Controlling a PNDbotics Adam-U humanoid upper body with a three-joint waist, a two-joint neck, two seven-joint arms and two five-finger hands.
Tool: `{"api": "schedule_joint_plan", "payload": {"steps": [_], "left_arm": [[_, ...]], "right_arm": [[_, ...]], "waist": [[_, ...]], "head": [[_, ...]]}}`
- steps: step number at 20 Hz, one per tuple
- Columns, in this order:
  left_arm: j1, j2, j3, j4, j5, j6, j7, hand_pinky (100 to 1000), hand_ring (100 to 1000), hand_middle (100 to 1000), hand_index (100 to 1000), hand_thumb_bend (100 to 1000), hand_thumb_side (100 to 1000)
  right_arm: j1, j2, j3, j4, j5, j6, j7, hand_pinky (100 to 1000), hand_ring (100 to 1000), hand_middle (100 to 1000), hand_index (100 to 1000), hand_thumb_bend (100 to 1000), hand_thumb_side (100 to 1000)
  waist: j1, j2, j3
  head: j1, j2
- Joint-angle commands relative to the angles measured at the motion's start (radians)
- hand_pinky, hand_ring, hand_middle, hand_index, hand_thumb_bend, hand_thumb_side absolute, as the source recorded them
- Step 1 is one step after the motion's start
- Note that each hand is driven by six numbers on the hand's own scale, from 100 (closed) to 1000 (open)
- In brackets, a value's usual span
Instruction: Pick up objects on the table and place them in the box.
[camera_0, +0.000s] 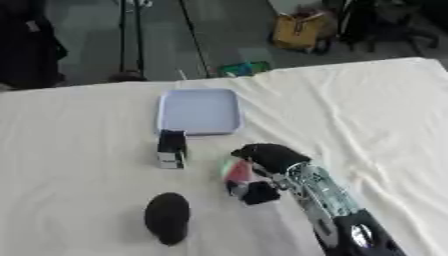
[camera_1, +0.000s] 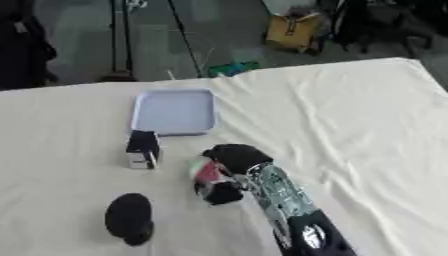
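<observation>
The right hand (camera_0: 267, 156) is curled over a pink and green object (camera_0: 236, 171) on the white-clothed counter (camera_0: 367, 115), grasping it just below the pale blue box (camera_0: 199, 111). A small black-and-white carton (camera_0: 171, 148) stands beside the box's near edge; a dark oval object (camera_0: 167, 217) lies nearer, to the left.

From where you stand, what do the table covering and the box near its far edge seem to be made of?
Table covering: looks like cream woven fabric, matt, since it lies in soft creases and folds.
Box: likely pale lavender-blue plastic, smooth with a slight sheen; its raised rim and rounded corners look moulded, though coated card cannot be ruled out.
</observation>
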Motion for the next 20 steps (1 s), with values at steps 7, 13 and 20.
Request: {"api": "schedule_joint_plan", "payload": {"steps": [7, 13, 20], "left_arm": [[-0.006, 0.005, -0.001, -0.014, 0.002, 0.002, 0.000, 653, 691, 791, 669, 100, 863], [-0.006, 0.003, 0.001, -0.014, 0.002, 0.002, 0.002, 653, 691, 791, 669, 100, 862], [-0.006, 0.001, -0.002, -0.014, 0.003, 0.002, -0.002, 655, 693, 792, 670, 100, 864]], "right_arm": [[-0.005, -0.007, -0.009, -0.018, -0.035, 0.009, 0.013, 874, 894, 725, 928, 160, 634], [0.000, -0.011, -0.010, -0.007, -0.023, 0.015, 0.014, 873, 874, 622, 852, 155, 520], [-0.002, -0.012, -0.011, -0.015, 0.010, 0.045, -0.064, 860, 847, 581, 779, 100, 378]], "waist": [[0.002, -0.013, -0.001], [0.004, -0.010, 0.001], [0.005, -0.010, 0.000]], "head": [[-0.003, -0.008], [-0.007, -0.005], [-0.008, -0.008]]}}
